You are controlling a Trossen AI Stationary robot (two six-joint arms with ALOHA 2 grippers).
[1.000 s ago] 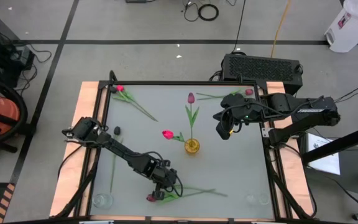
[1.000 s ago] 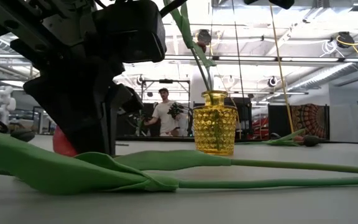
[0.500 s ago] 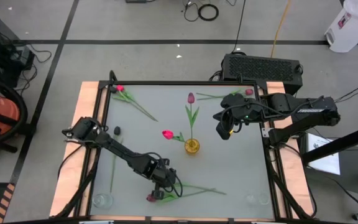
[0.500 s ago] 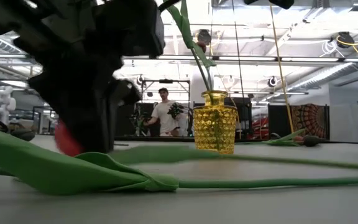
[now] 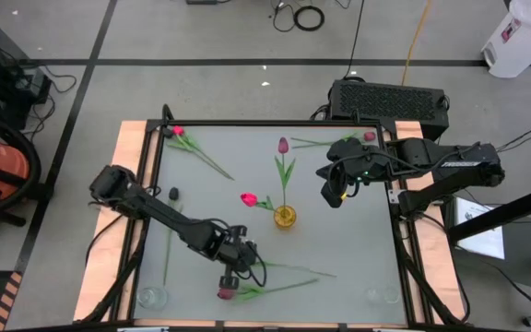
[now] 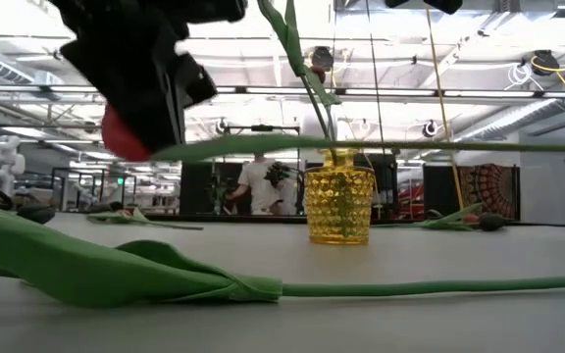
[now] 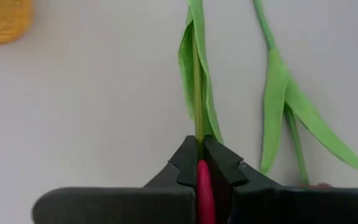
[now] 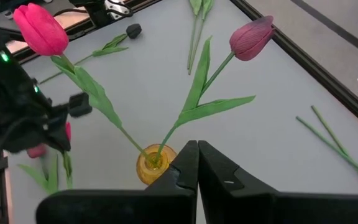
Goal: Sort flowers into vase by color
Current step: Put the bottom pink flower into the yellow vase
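Note:
A yellow glass vase point(image 5: 285, 218) stands mid-table and holds a pink tulip point(image 5: 249, 198) and a maroon one point(image 5: 283, 145) by their stems. My left gripper point(image 5: 230, 273), near the table's front edge, is shut on a red tulip point(image 6: 361, 145) that it carries above the table. Beneath it a second tulip point(image 5: 279, 287) lies flat on its stem and leaves, head point(image 5: 226, 292) toward the left. My right gripper point(image 5: 332, 194) hangs shut and holding nothing above the table's right half, looking down on the vase point(image 8: 151, 163). My left gripper pinches the red tulip between its two fingers at the head point(image 7: 202, 182), where the stem point(image 7: 197, 127) leaves it. The fingers come steeply from above. The tulip is lifted clear, its head point(image 6: 124, 132) just below the fingers and its stem about level, pointing to the table's right.
More tulips lie at the far left point(image 5: 192, 148) and far right point(image 5: 353, 140), and a black tulip point(image 5: 167, 249) lies along the left side. Two clear glass vases point(image 5: 152, 297) point(image 5: 376, 295) sit on the table. A person point(image 6: 260, 176) stands beyond it.
My left gripper has risen, staying shut on the red tulip. The tulip, which lay on the table beside the other one, is now lifted clear, its stem level in the air. The second tulip has stayed where it was.

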